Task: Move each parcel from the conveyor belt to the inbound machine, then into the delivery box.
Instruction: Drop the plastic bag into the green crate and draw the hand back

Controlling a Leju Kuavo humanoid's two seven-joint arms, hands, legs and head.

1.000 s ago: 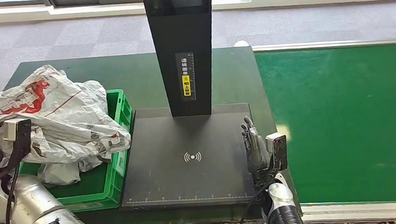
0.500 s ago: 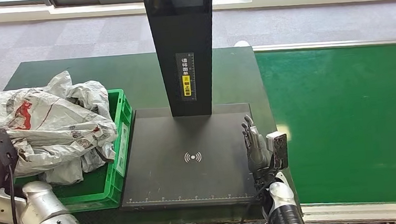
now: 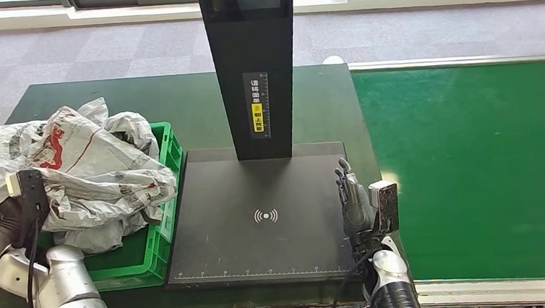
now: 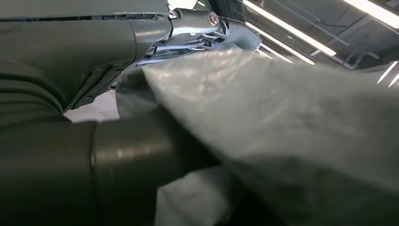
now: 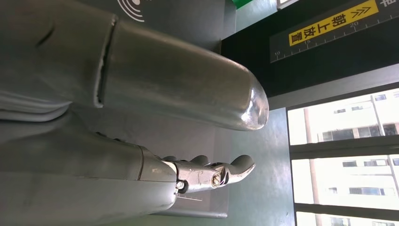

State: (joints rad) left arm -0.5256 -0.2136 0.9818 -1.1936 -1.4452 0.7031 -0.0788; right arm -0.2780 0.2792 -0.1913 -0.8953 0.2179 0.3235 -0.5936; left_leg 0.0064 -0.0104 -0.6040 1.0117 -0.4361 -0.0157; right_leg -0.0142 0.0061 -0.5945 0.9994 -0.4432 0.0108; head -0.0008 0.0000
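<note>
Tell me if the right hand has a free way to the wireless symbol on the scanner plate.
Probably yes. The right hand hovers open at the edge of the black scanner plate, and the plate between it and the wireless symbol is bare. The crumpled parcel sits over the green crate, well aside.

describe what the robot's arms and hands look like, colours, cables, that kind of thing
Both arms are silver, rounded metal segments with black joint rings. The left hand and right hand have dark grey fingers; the wrist views show a thick grey thumb with a shiny rounded tip and a grey ribbed cover. A small black-and-white box sits at each wrist, and black cables run down along the forearms.
</note>
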